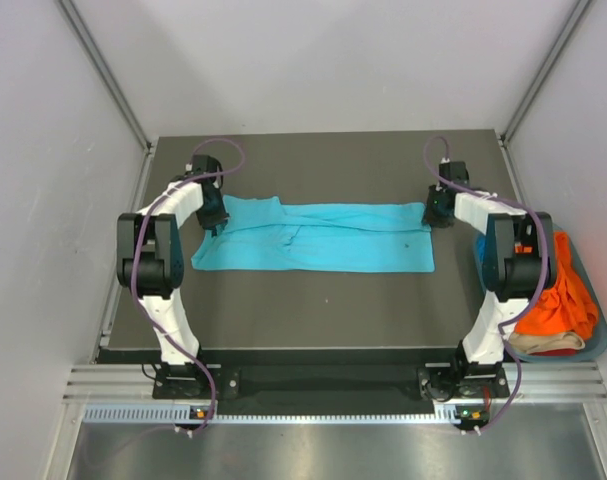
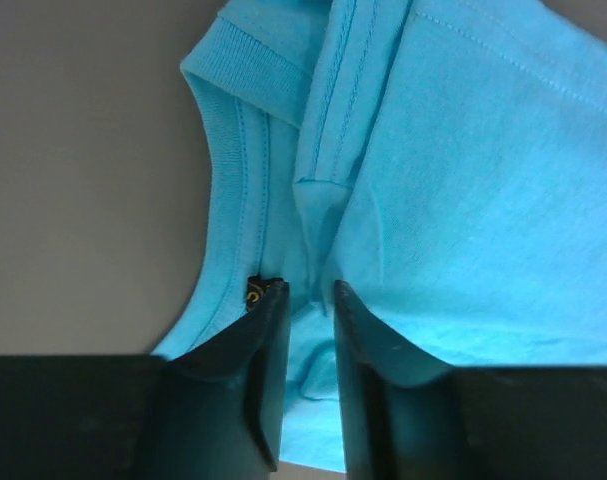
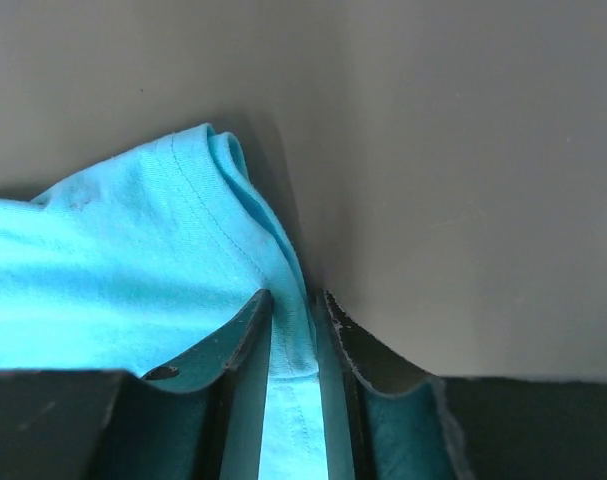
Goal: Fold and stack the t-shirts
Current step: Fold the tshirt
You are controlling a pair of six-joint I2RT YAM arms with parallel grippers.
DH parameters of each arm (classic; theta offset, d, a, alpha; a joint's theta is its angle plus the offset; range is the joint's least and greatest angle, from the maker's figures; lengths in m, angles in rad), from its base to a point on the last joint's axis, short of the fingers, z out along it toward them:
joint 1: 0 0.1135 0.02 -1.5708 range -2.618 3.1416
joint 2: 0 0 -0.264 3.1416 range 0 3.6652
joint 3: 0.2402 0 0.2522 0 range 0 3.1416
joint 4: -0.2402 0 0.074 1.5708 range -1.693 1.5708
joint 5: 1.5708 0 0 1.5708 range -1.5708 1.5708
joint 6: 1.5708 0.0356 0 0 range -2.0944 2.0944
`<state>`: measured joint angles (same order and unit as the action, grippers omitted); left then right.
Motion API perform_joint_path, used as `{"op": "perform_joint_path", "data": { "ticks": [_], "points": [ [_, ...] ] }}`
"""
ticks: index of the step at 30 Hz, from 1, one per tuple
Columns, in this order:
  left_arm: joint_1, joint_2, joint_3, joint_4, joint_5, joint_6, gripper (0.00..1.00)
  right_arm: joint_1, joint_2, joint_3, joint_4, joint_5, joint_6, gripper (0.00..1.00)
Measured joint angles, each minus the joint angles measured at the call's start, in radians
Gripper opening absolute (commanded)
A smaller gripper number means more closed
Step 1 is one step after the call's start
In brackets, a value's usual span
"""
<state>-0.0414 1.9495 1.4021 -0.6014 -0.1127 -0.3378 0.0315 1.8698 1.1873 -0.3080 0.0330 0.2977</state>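
Turquoise t-shirt (image 1: 313,236) lies flat as a long band across the middle of the dark desk (image 1: 323,315) in the top view. The left hand (image 1: 215,218) sits on its left end and the right hand (image 1: 436,213) on its far right corner. Off the desk's right edge, beside the right arm, a blue-grey basket (image 1: 600,335) holds an orange t-shirt (image 1: 563,290) with a beige t-shirt (image 1: 545,343) below it.

In the left wrist view, the left hand (image 2: 310,300) has its two dark fingers (image 2: 268,370) drawn close but opening, having let go of a fold of the turquoise t-shirt (image 2: 463,200) just beside the ribbed collar (image 2: 238,70). Bare desk shows to the left of the cloth.

In the right wrist view, the right hand (image 3: 293,305) is also pressed nearly together, and a narrow strip of the turquoise t-shirt (image 3: 113,270) runs between its fingers (image 3: 243,380). The stitched hem bunches up at the fingertips, with bare desk beyond it.
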Motion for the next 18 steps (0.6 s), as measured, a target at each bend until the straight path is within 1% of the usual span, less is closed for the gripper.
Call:
{"op": "perform_joint_path", "data": {
  "ticks": [1,2,3,4,6,10,12,16,18],
  "points": [
    [0.0,-0.008,0.0,-0.009,-0.001,-0.004,0.36,0.0,0.0,0.004,-0.008,0.0,0.0,0.26],
    [0.0,-0.011,0.0,-0.011,-0.001,-0.003,0.36,0.0,0.0,0.008,-0.015,0.0,0.0,0.26],
    [0.0,-0.021,0.0,-0.014,0.0,-0.003,0.41,-0.001,-0.002,0.013,-0.026,0.0,0.002,0.27],
    [0.0,-0.032,0.0,-0.014,0.006,0.0,0.43,-0.001,-0.005,0.02,-0.036,0.0,0.002,0.28],
    [0.002,-0.059,0.004,-0.01,0.043,0.009,0.45,-0.002,-0.015,0.029,-0.049,-0.002,0.004,0.31],
    [0.019,-0.077,0.044,0.028,0.158,0.022,0.45,-0.002,-0.063,0.039,-0.064,-0.041,0.014,0.35],
    [0.047,-0.075,0.065,0.058,0.24,0.023,0.45,0.0,-0.091,0.039,-0.06,-0.074,0.012,0.4],
    [0.114,-0.041,0.108,0.101,0.352,0.029,0.45,0.009,-0.113,0.039,-0.048,-0.119,0.01,0.41],
    [0.135,-0.005,0.142,0.111,0.38,0.042,0.46,0.014,-0.114,0.039,-0.041,-0.136,0.01,0.41]
  ]
}}
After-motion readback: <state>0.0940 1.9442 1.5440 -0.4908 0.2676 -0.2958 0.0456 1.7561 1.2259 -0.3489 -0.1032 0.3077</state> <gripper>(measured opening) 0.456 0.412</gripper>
